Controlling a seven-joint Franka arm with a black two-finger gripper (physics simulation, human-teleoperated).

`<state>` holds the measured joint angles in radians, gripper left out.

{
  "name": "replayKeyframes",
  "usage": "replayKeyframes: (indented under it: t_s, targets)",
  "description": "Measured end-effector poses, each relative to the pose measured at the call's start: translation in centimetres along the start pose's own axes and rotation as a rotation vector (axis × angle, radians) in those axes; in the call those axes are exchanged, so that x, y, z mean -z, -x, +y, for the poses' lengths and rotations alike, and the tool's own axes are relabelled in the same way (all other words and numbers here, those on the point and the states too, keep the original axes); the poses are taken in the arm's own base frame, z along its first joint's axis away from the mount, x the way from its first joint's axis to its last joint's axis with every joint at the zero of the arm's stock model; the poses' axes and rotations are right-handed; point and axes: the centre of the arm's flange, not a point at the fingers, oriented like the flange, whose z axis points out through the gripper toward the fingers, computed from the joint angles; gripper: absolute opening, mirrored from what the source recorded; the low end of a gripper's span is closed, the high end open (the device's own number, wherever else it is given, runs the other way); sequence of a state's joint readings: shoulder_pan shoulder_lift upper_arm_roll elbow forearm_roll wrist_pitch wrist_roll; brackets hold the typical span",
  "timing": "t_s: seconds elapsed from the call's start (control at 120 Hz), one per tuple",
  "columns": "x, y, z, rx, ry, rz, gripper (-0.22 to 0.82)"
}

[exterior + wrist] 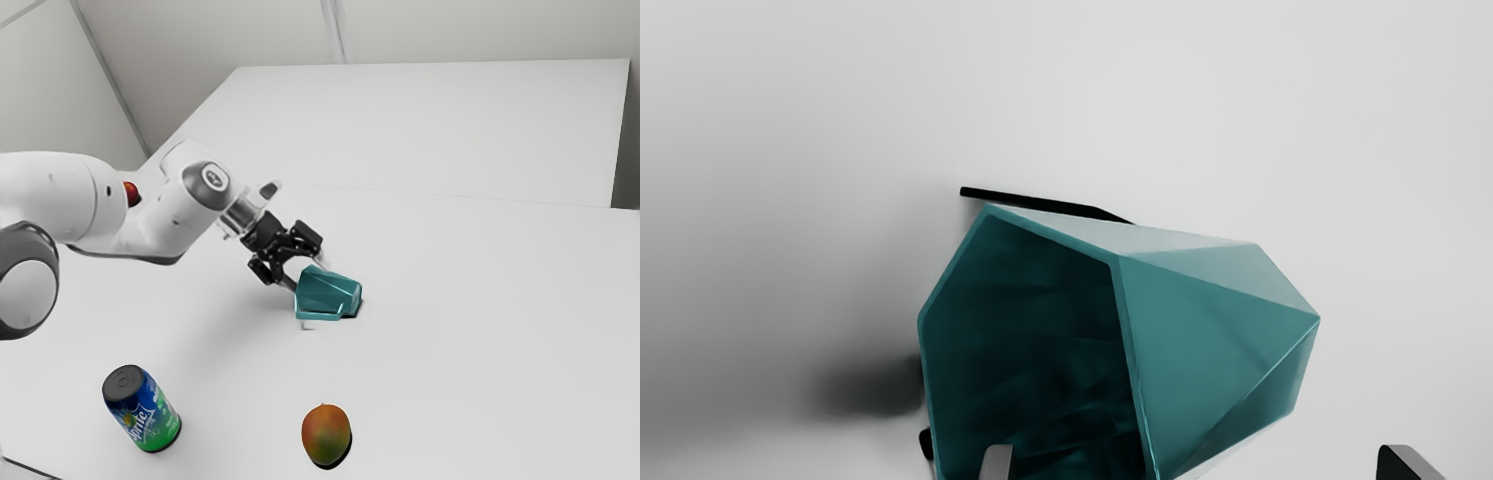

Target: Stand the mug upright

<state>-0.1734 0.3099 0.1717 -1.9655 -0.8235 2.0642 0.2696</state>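
The white tabletop (480,340) is the broadest thing around me; beyond the mug's base it runs on toward the exterior view's right, giving me wide bare room there, and one edge cuts across the exterior view's lower left corner. My white arm (150,215) reaches in from the exterior view's left. My black gripper (305,274) is down at the mug, fingers (997,463) spread: one is in front of the mug's open mouth, the other stands apart past its side, so I pinch nothing. The Sprite can (142,408) stands upright, well apart from me, toward the exterior view's lower left. The faceted teal mug (328,292) lies on its side on the table, mouth toward my arm. The mango (326,434) sits near the exterior view's bottom edge, with bare surface between it and the mug. A red, rounded thing (132,194) peeks from behind my arm, too hidden to name. The wrist view looks into the mug's dark inside; the exterior view gives a handle along its near side.
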Motion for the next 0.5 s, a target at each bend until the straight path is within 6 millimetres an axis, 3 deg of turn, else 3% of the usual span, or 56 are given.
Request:
replayKeyframes:
  t_s: [0.167,0.5]
  targets:
    - [-0.9,-0.1,-0.4,0.009,0.013,-0.008,0.56]
    - [-1.4,0.3,1.2,-0.018,0.034,-0.015,0.32]
